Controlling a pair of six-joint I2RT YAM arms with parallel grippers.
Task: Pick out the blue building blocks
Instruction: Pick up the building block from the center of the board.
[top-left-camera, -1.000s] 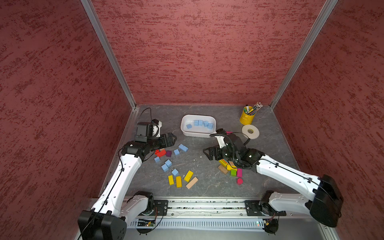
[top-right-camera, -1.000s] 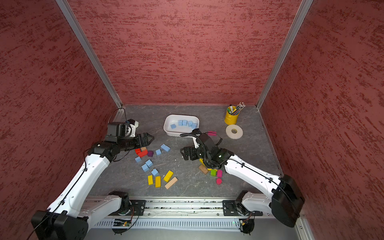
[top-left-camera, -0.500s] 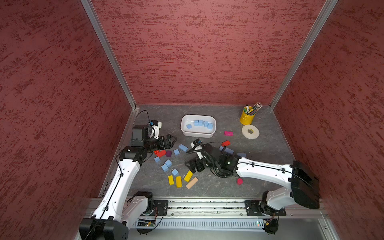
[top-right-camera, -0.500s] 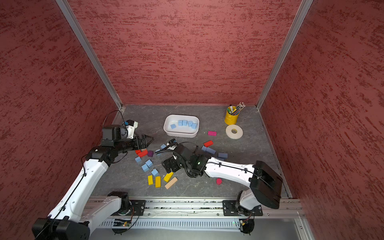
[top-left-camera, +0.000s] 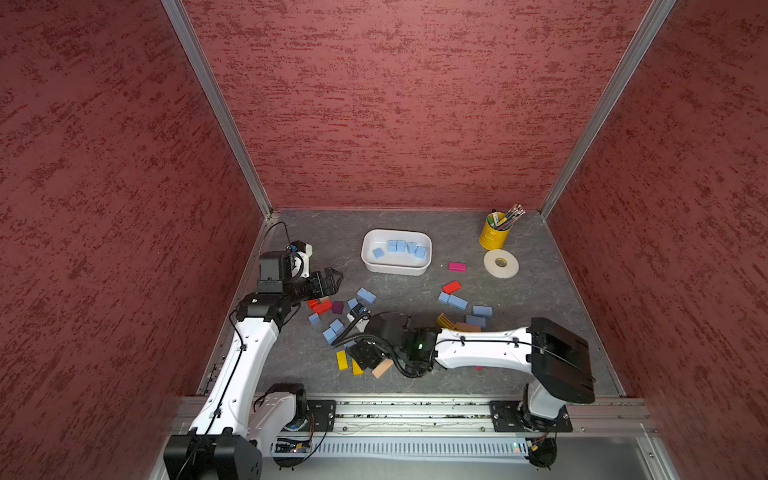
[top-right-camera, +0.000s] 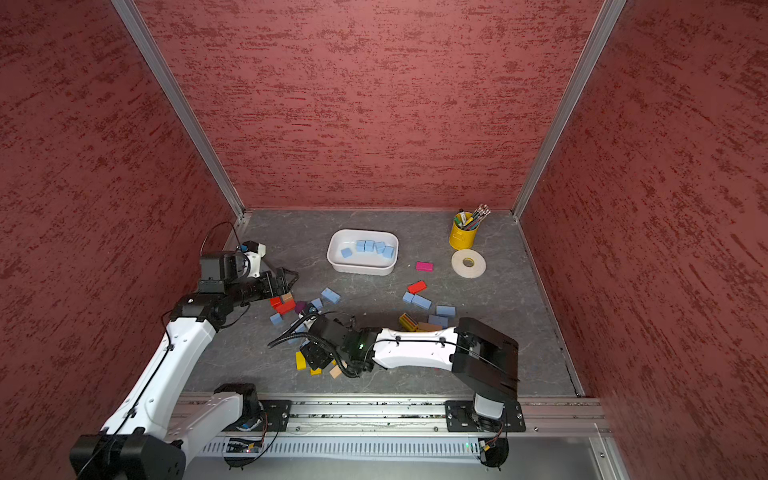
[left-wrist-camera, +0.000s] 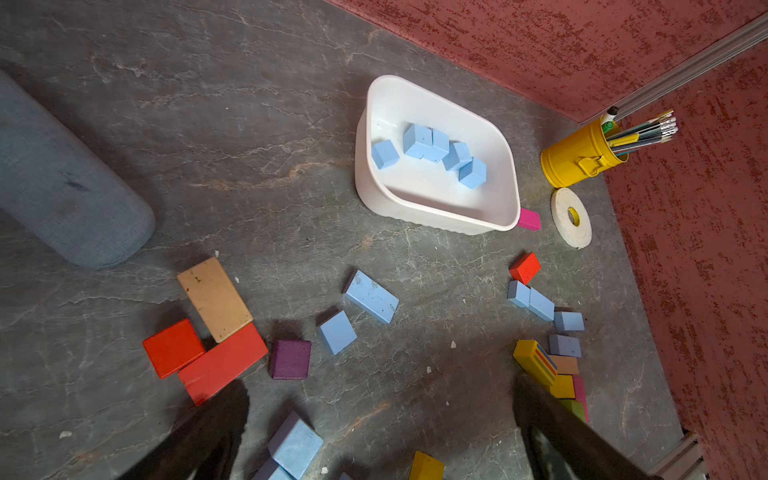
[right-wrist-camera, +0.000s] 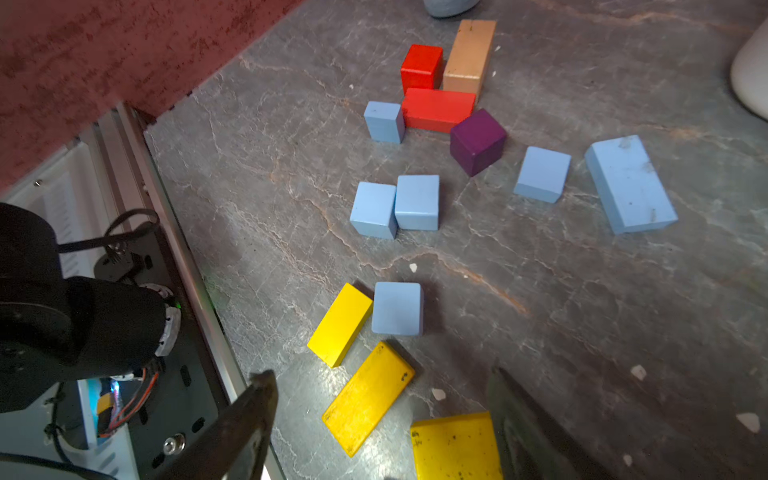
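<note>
Blue building blocks lie loose on the bench below and ahead of my left end effector, whose jaws hang wide apart and empty. My right end effector, jaws apart too, has one blue cube just past its tips (yellow bricks crowd it). If I close here, I'd likely pinch yellow or knock the cube aside.

Both top views look steeply down from high above the front rail toward the back wall, taking in the whole gray table. My left wrist camera sits higher, facing the white tub. My right wrist camera hovers closer to the table; both wrist views share the long blue building block and purple cube.
</note>
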